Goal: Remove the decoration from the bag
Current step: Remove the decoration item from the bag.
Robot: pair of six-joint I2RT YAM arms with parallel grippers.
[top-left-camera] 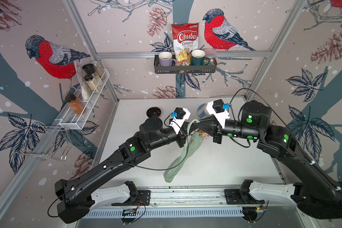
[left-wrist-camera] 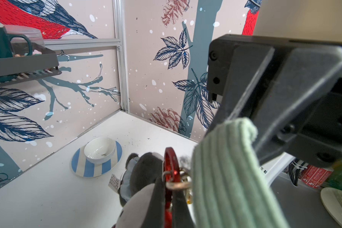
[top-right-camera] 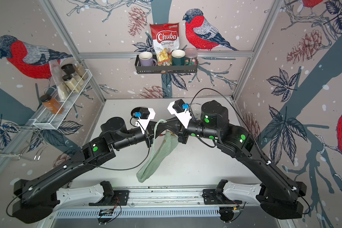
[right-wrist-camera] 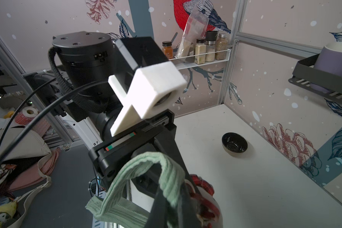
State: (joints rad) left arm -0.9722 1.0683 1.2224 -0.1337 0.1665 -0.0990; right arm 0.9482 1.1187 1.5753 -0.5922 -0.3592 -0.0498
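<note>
Hovering over the bird-walled white table (top-left-camera: 225, 167), left end effector (left-wrist-camera: 169, 205) clamps clip (left-wrist-camera: 171, 158), right end effector (right-wrist-camera: 174, 197) clamps bag (top-left-camera: 194, 144).

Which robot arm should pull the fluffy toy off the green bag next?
Probably the left. The left gripper is already shut on the grey toy's red clip, right where it joins the bag. The right gripper only pinches the strap, so it can steady the bag.

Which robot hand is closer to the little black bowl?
Left. Both hands meet at the bag; the left hand reaches in from the side of the black bowl, the right hand from the opposite side, just beyond it.
</note>
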